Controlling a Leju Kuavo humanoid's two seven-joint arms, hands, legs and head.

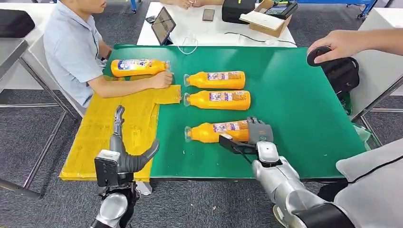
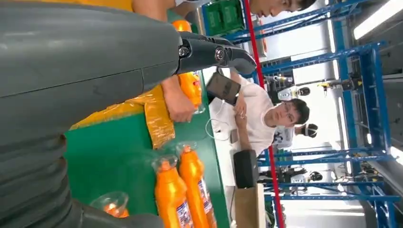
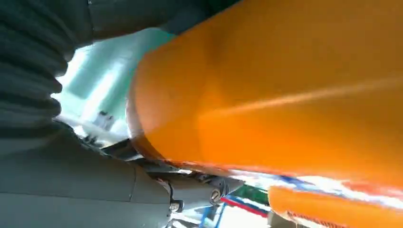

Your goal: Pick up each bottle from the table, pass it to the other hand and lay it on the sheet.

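The right hand (image 1: 252, 137) is at the base end of the nearest orange bottle (image 1: 216, 131), lying on the green table (image 1: 304, 104). The left hand (image 1: 124, 147) hovers released over the yellow sheet (image 1: 95, 137), where a person's hand (image 1: 161, 79) steadies another bottle (image 1: 138, 67).

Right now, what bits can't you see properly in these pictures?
- Nearest bottle: its base is hidden by the right hand in the head view; whether the fingers have closed cannot be told.
- Its label: blurred, too close, right wrist view.
- Bottle labels' print: too small, head view.
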